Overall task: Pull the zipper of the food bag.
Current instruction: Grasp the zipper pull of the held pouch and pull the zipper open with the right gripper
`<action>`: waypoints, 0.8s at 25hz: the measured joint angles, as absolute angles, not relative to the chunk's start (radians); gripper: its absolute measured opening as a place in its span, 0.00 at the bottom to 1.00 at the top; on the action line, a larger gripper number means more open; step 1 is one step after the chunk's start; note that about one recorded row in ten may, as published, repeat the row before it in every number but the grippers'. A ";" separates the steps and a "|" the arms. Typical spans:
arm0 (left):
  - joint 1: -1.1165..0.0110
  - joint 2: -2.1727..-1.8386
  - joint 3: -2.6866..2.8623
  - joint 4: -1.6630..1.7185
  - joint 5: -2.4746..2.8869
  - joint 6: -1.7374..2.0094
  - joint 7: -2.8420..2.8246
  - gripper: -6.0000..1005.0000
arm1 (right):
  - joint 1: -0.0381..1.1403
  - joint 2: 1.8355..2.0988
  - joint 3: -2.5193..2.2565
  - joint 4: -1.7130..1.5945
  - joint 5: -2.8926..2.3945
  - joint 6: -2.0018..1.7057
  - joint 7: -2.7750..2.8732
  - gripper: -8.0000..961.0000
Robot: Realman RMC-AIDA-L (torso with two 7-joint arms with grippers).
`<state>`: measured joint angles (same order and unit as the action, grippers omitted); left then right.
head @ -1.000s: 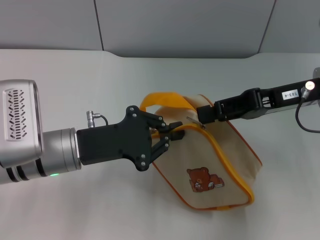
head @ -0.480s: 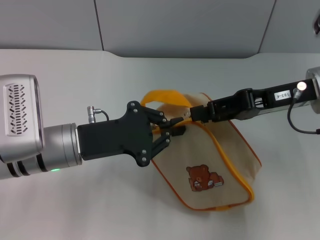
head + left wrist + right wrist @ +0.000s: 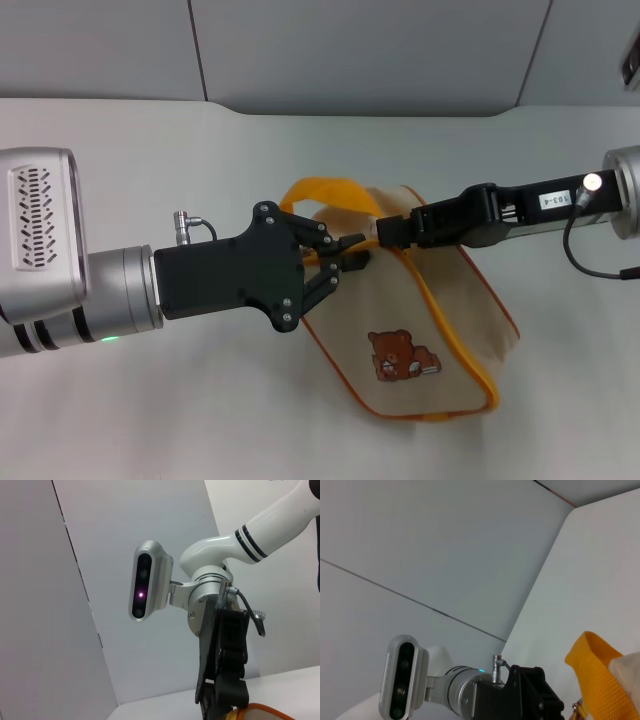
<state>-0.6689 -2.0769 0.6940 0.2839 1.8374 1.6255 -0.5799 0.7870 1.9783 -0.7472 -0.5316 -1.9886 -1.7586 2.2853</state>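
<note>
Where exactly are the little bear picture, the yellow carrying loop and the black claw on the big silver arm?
bear patch (image 3: 402, 355), head view, on the bear's body.
yellow loop handle (image 3: 325, 190), head view, top of the strap's arch.
left gripper (image 3: 352, 262), head view, between its fingertips at the bag's edge.

A white table (image 3: 120, 420) (matte) meets grey seamed wall panels (image 3: 360, 50).

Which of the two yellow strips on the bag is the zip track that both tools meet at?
The thin zipper edging the food bag; the left tool and right tool meet at it. The wide loop handle arches free behind.
</note>
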 joint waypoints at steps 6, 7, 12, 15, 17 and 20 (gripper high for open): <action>-0.663 -2.077 0.693 0.284 1.837 1.621 -0.580 0.07 | 0.784 1.985 -0.747 -0.531 -1.982 -1.759 2.285 0.24; -0.661 -2.077 0.692 0.284 1.837 1.619 -0.580 0.07 | 0.782 1.985 -0.746 -0.531 -1.979 -1.756 2.285 0.23; -0.656 -2.077 0.688 0.284 1.837 1.613 -0.580 0.07 | 0.769 1.986 -0.742 -0.531 -1.972 -1.752 2.282 0.21; -0.655 -2.077 0.687 0.284 1.837 1.612 -0.580 0.07 | 0.766 1.987 -0.742 -0.527 -1.972 -1.741 2.279 0.20; -0.655 -2.077 0.687 0.284 1.837 1.611 -0.579 0.07 | 0.764 1.987 -0.742 -0.515 -1.971 -1.732 2.272 0.19; -0.655 -2.077 0.688 0.282 1.837 1.610 -0.576 0.07 | 0.764 1.987 -0.743 -0.491 -1.971 -1.723 2.260 0.17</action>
<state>-0.6549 -2.0770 0.6878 0.2824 1.8374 1.6098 -0.5758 0.7640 1.9866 -0.7431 -0.4906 -1.9709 -1.7232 2.2604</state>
